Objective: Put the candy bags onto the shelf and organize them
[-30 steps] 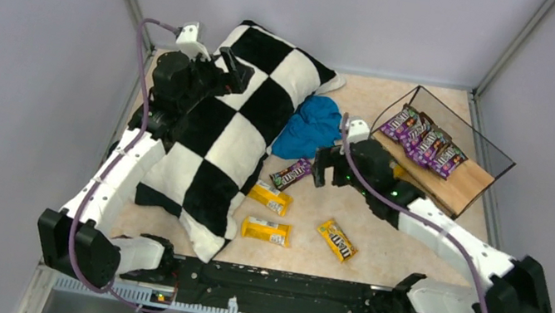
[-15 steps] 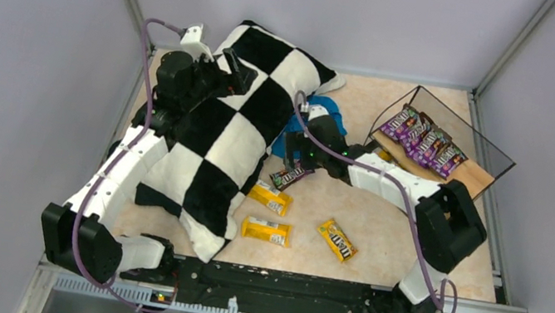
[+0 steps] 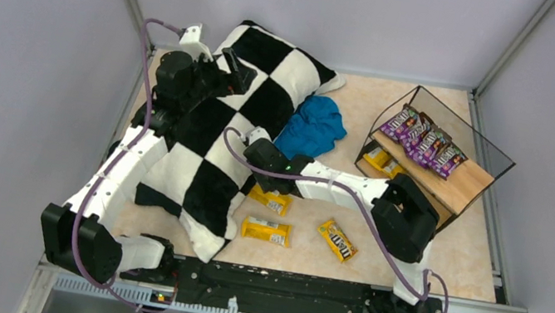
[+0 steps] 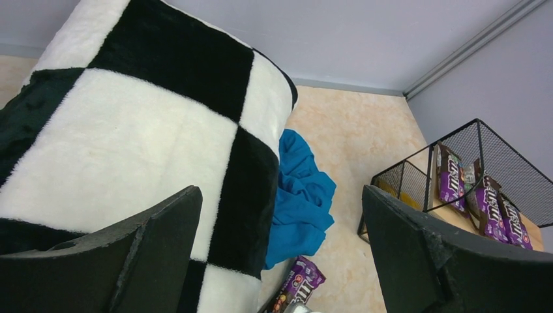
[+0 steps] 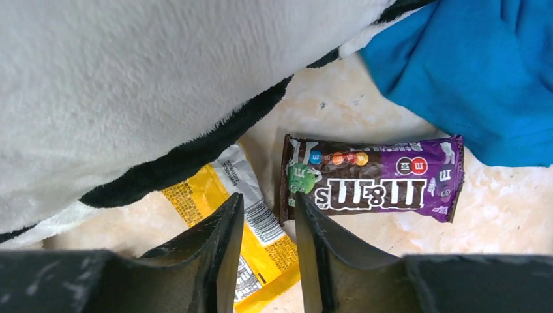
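A robotics laboratory test cell is shown. A beige table (image 3: 360,94) is enclosed by plain grey walls (image 3: 364,11) and metal corner posts (image 3: 515,43). A white left arm (image 3: 116,173) and right arm (image 3: 337,184), trailing purple cables (image 3: 161,22), are bolted to a black rail (image 3: 279,283) at the near edge. A checkered pillow (image 3: 238,117), a blue cloth (image 3: 313,124), candy bags (image 3: 266,230) and a small shelf (image 3: 467,186) are laid out as props.

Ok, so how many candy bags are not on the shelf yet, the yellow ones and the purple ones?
Yellow candy bags: 3
Purple candy bag: 1
Total: 4 showing on the table. The pillow could be hiding more.
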